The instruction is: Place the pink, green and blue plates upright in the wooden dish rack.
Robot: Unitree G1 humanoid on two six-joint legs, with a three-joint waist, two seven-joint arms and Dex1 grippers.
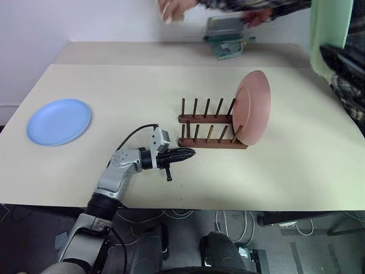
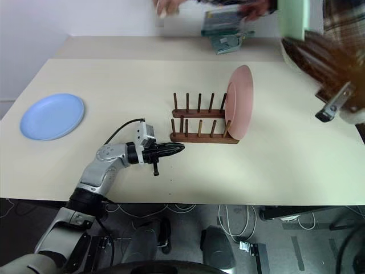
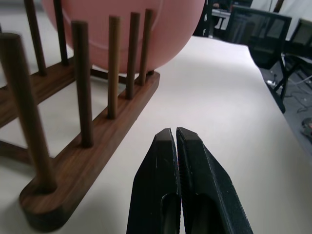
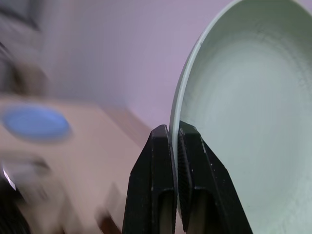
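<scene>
The pink plate (image 1: 254, 108) stands upright at the right end of the wooden dish rack (image 1: 208, 142); the rack's other slots hold nothing. On the table's left side the blue plate (image 1: 59, 121) lies flat. My left gripper (image 1: 191, 152) is shut and holds nothing, lying level just off the rack's near left end, with the pegs (image 3: 80, 83) close beside it. My right gripper (image 4: 174, 129) is shut on the rim of the green plate (image 4: 253, 97), which hangs high in the air at the upper right (image 1: 329, 28), above and behind the rack.
A person's hand (image 1: 171, 11) reaches over the table's far edge. Next to it a greenish device (image 1: 228, 43) sits at the back of the table. Bare tabletop lies between the blue plate and the rack, and to the right of the rack.
</scene>
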